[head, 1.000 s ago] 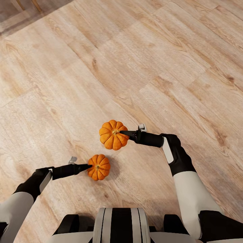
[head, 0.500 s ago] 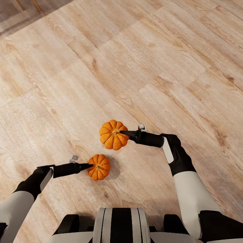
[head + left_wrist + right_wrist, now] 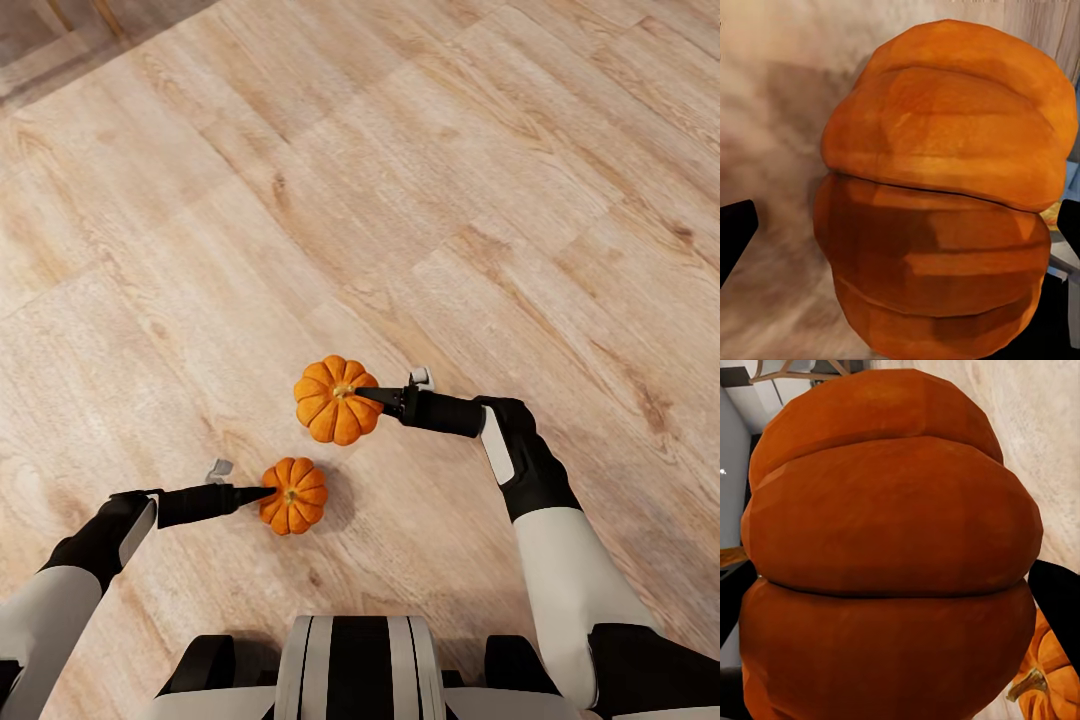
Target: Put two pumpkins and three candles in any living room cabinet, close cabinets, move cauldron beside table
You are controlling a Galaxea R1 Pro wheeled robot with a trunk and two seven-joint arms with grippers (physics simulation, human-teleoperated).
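Observation:
Two orange pumpkins show in the head view, the smaller one on the wooden floor. The larger pumpkin [image 3: 337, 400] is held at its right side by my right gripper [image 3: 366, 394], which is shut on it. My left gripper [image 3: 266, 492] is open around the left side of the smaller pumpkin [image 3: 293, 495]. In the left wrist view the smaller pumpkin [image 3: 945, 202] sits between black fingertips [image 3: 735, 234] at the frame's edges. The larger pumpkin [image 3: 889, 555] takes up most of the right wrist view, with the other pumpkin [image 3: 1054, 679] behind it. Cabinet, candles, cauldron and table are out of view.
Light wood plank floor [image 3: 450, 180] spreads all around. A darker strip with furniture legs [image 3: 60, 30] lies at the far left corner. My own trunk and base [image 3: 360, 665] are at the near edge.
The left arm has edged very slightly toward the smaller pumpkin. The right arm and its pumpkin have stayed put.

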